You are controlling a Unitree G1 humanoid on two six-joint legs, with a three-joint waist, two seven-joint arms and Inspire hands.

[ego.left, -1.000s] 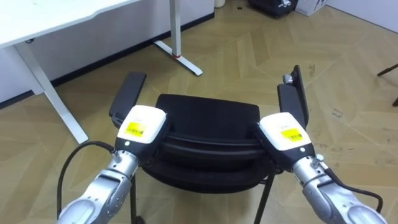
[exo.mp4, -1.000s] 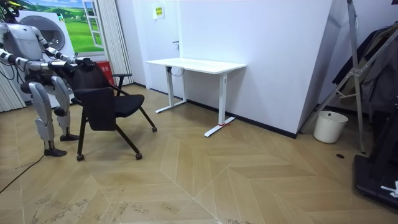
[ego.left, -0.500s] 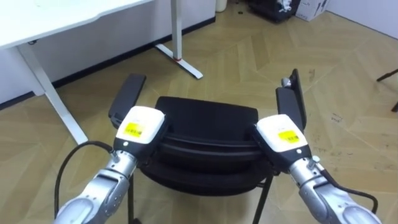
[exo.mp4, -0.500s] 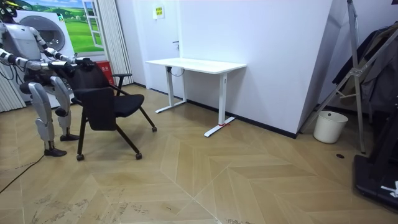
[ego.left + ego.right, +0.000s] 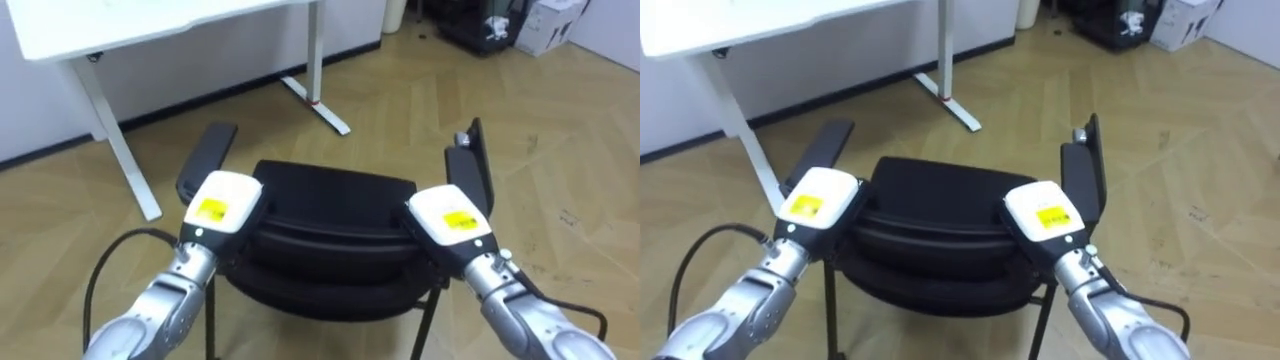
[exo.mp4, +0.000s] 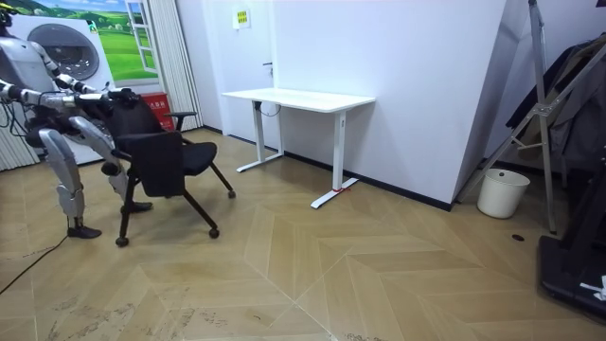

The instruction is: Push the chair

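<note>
The herringbone wood floor (image 6: pixel 331 275) ran out on every side of the black chair (image 5: pixel 335 185), which stood on it well short of the wall. Beyond the chair's seat, on the far side from the robot, stood a white desk (image 5: pixel 150 25) on white legs, its long foot (image 5: pixel 318 103) reaching across the floor towards the chair without touching it. In the room view a white bin (image 6: pixel 502 192) sat well apart from the chair, past the desk by the wall.

The robot stood directly behind the chair's backrest, arms held out level, one leg set forward under the chair's back. The chair faced away from it, towards the desk, with the left armrest (image 5: pixel 207 158) and right armrest (image 5: pixel 470 165) flanking the seat.

The left robot hand (image 5: pixel 222 200) lay against the backrest's top at its left corner, and the right robot hand (image 5: pixel 450 218) at its right corner. Both showed their backs. Their fingers were hidden over the backrest's far side, so I could not tell whether they were spread or curled.
</note>
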